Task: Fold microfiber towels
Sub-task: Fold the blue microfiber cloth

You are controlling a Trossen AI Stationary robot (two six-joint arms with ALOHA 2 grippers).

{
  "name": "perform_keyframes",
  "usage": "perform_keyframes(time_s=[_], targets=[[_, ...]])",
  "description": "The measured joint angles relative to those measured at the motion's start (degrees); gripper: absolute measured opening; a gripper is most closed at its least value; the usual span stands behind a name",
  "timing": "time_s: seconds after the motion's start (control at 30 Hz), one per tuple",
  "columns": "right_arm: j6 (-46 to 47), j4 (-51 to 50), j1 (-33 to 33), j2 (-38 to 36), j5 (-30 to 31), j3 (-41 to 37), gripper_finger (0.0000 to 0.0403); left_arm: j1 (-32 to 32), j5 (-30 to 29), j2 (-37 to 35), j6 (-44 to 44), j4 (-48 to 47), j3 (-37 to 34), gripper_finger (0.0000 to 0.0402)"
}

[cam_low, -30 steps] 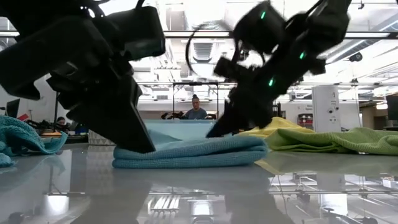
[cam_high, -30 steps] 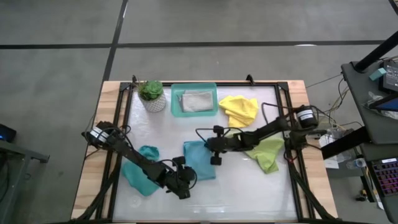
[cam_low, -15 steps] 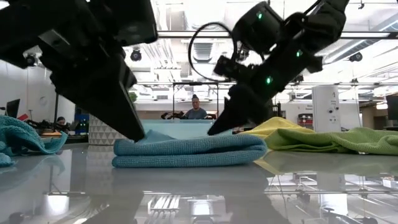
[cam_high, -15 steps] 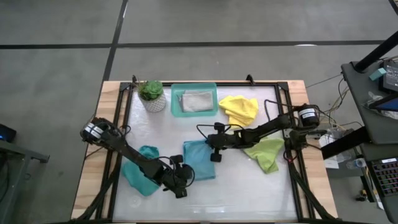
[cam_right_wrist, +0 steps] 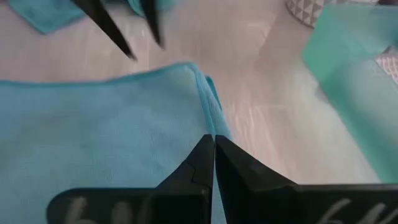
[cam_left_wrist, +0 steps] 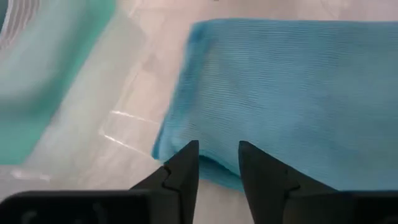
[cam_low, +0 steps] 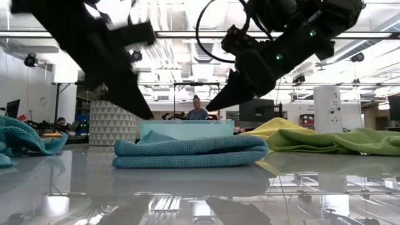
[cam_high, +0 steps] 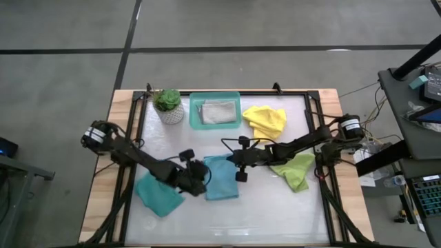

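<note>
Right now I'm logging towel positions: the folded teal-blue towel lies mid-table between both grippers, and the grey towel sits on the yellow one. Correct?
Not quite. The high view shows the grey towel lying in the teal tray, apart from the yellow towel. The folded teal-blue towel does lie between the left gripper and right gripper.

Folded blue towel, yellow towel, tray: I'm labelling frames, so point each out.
Folded blue towel point(cam_high: 222, 179): high view, middle of its top layer.
Yellow towel point(cam_high: 266, 120): high view, centre of the cloth.
Tray point(cam_high: 194, 114): high view, its left rim.

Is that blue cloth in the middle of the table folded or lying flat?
Folded. The teal-blue microfiber towel shows two stacked layers with a rounded doubled edge in the low view, and from above it is a compact rectangle.
</note>
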Motion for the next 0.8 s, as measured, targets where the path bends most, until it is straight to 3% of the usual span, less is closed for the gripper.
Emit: perform_keyframes(time_s=[0.13, 0.27, 0.57, 0.8], targets=[[-0.43, 4.48, -0.06, 0.07, 0.04, -2.24, 0.0009, 3.67, 0.45, 0.36, -2.20, 7.00, -3.92, 0.0119], [-1.52, 5.79, -0.07, 0.21, 0.06, -2.79, 0.0009, 6.00, 1.57, 0.34, -4.99, 6.94, -5.53, 0.0127], [-2.41, 6.08, -0.07, 0.48, 0.06, -3.25, 0.0009, 6.68, 8.82, 0.33, -5.51, 10.23, -5.93, 0.0127], [-2.43, 6.22, -0.07, 0.48, 0.06, -3.53, 0.0009, 6.70, 9.14, 0.30, -3.27, 11.68, -6.08, 0.0127]])
